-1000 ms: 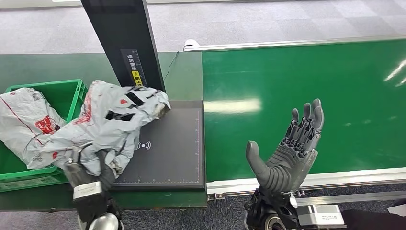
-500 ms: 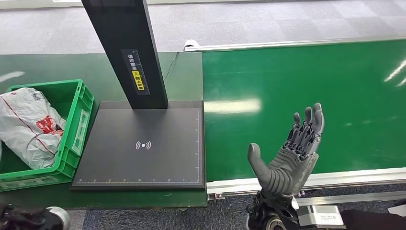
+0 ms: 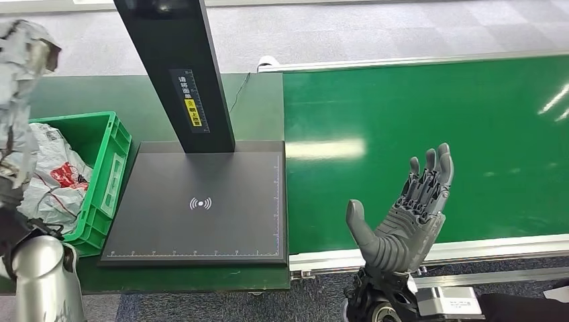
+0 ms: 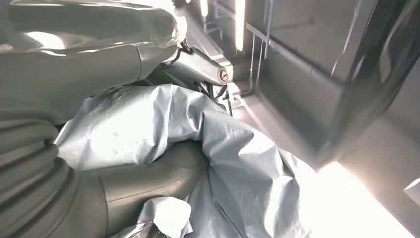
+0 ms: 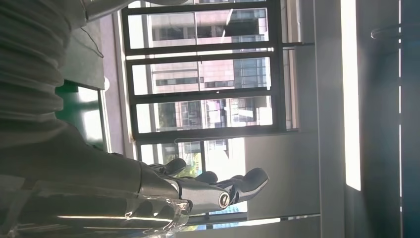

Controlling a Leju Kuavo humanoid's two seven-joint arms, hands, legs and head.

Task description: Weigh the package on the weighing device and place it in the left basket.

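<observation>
Package (image 3: 17, 100), a crinkly grey mailer bag, is up in the air at far left over the green basket (image 3: 111, 176), left hand (image 4: 74, 163) wrapped around it. Scale platform (image 3: 201, 208) sits bare. Right hand (image 3: 402, 215) hovers over the conveyor belt (image 3: 436, 121), fingers spread, holding nothing.

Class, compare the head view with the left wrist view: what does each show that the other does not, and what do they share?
Head view alone: the black weighing device with nothing on it, the green basket holding a white package, the green conveyor belt, and the open right robot hand raised over the belt's near edge. Left wrist view alone: the left robot hand gripping crumpled plastic up close. Shared: the grey package, lifted above the basket.
</observation>
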